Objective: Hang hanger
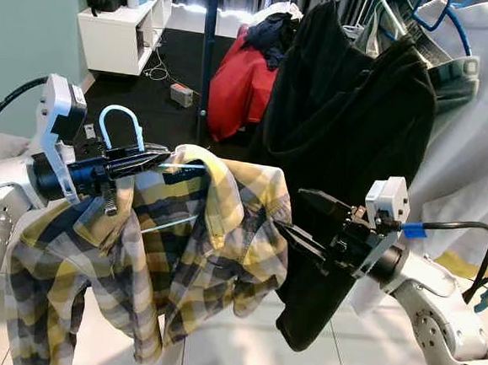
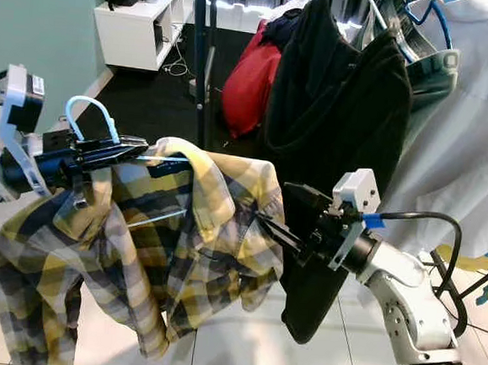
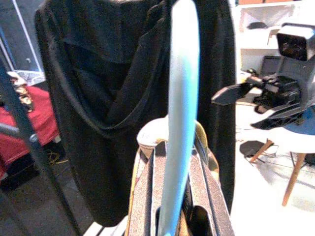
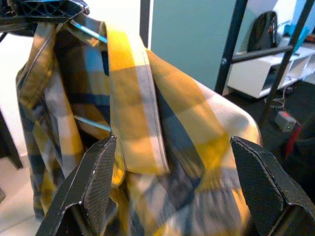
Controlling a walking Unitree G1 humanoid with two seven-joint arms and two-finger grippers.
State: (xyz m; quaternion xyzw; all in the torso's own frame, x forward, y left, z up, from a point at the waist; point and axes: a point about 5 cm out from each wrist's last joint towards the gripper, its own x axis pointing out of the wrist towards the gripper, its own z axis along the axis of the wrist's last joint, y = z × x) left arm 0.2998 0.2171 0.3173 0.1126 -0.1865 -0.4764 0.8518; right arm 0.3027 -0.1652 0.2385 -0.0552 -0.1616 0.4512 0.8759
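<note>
Several garments crowd the far rack (image 1: 208, 53) above a tiled floor (image 1: 239, 351). Our left tool (image 1: 148, 160) clenches the blue hanger (image 1: 117, 126) carrying a plaid shirt (image 1: 180, 245); our right tool (image 1: 296, 214), released, reaches beside it.

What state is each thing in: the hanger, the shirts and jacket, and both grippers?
Blue hanger: held by its neck, not yet hung.
Plaid shirt: draped on the hanger, collar open.
Left gripper: fingers shut on the hanger.
Right gripper: fingers open, beside the shirt's shoulder.
Black jacket: hanging on the rack.
White shirt: hanging beside it.
</note>
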